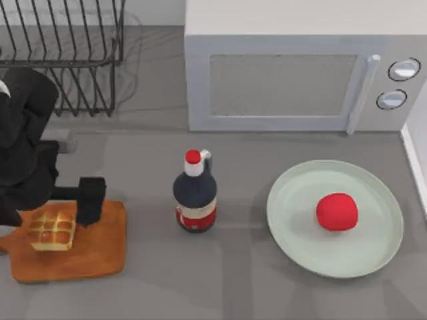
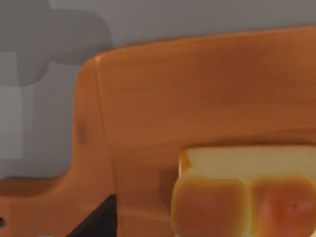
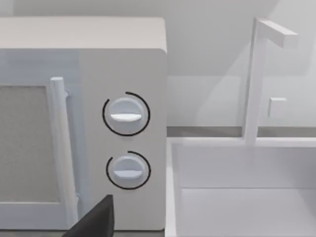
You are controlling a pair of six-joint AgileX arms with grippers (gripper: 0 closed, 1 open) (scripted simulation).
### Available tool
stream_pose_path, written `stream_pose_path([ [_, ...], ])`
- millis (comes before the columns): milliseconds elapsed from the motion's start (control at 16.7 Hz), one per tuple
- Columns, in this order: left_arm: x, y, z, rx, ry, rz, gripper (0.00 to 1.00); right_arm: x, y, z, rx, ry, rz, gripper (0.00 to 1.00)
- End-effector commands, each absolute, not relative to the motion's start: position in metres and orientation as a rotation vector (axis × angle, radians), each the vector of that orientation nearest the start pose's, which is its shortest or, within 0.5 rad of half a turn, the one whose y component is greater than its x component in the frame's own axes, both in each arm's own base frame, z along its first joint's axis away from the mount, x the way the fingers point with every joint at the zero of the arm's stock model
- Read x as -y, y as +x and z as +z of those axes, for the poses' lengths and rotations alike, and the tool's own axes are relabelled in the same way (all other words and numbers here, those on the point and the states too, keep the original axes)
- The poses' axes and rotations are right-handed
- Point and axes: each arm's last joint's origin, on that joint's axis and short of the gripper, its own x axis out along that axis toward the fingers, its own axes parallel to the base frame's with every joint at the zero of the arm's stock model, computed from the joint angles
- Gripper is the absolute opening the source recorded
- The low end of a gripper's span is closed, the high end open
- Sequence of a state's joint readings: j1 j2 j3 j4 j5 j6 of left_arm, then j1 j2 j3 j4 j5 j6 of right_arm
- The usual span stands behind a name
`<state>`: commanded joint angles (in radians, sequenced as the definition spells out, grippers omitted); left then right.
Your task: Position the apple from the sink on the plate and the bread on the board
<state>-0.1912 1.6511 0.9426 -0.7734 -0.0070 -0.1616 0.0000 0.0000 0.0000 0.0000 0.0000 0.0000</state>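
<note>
Apple (image 1: 337,212) sits on plate (image 1: 293,237); bread (image 1: 52,231) on board (image 1: 100,257). Left gripper (image 1: 72,217) at bread — can't tell jaw state. Risk: lifting w/ jaws closed drags bread off.

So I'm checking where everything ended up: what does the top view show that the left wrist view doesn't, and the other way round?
Top view alone: the apple resting on the plate, the bottle standing between board and plate, the microwave, the wire rack, and my left arm with its tool over the board beside the bread. Left wrist view alone: a close look at the board's handle end and the bread's pale side. Both share the bread lying on the board.
</note>
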Motion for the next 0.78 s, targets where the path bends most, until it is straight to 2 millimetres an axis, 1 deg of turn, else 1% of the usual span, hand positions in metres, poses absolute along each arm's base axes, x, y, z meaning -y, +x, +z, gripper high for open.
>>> stream_pose_path([
  [120, 0.048, 0.266, 0.161, -1.406, 0.004, -0.038, 1.00, 0.001, 0.106, 0.160, 0.000, 0.000, 0.000, 1.00],
  [300, 0.039, 0.242, 0.176, -1.252, -0.012, -0.053, 1.00, 0.001, 0.106, 0.160, 0.000, 0.000, 0.000, 1.00],
  [600, 0.022, 0.187, 0.197, -0.879, -0.036, -0.067, 1.00, 0.001, 0.106, 0.160, 0.000, 0.000, 0.000, 1.00],
  [780, 0.014, 0.153, 0.200, -0.611, -0.040, -0.061, 1.00, 0.001, 0.106, 0.160, 0.000, 0.000, 0.000, 1.00],
])
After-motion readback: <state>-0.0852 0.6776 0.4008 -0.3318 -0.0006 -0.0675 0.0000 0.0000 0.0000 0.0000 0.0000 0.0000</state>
